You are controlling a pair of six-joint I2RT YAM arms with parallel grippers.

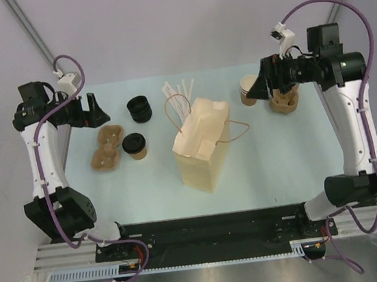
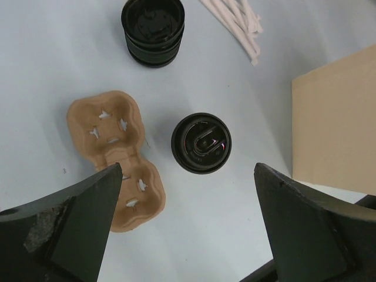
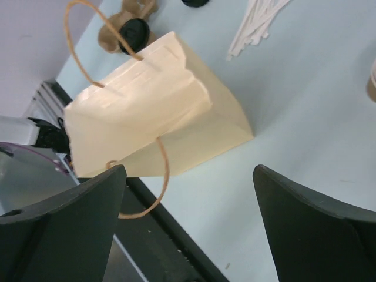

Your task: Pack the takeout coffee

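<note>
Tan kraft takeout coffee [image 1: 134,145] [image 2: 201,143] stands upright on the left half of the counter [image 1: 281,164], black lid on. It sits just beside the right-hand side of a pulp cup carrier [image 1: 107,147] [image 2: 114,158], with a thin gap showing in the left wrist view. It is well left of the paper bag [image 1: 203,146] [image 3: 158,117] and outside it.

Left arm: rises from its near-left base and runs along the counter's left edge, with the wrist bent inward over the far-left corner. Left fingers [image 1: 95,110] [image 2: 70,223] are spread wide with nothing between them, hanging above the coffee and clear of it. The coffee lies between the two tips in the wrist view.

Right arm: mirrors this pose, running from the near-right base up the right edge, with the wrist folded left at the far-right corner. Right fingers [image 1: 264,83] [image 3: 64,229] are parted wide and hold nothing. They hang over a second pulp carrier [image 1: 285,101], next to stacked tan cups [image 1: 248,90].

The bag stands mid-counter with its twine handles [image 3: 158,176] loose. White stirrers [image 1: 181,90] [image 2: 235,20] [image 3: 258,23] are scattered behind it. A stack of black lids [image 1: 140,108] [image 2: 153,29] sits beyond the coffee.
</note>
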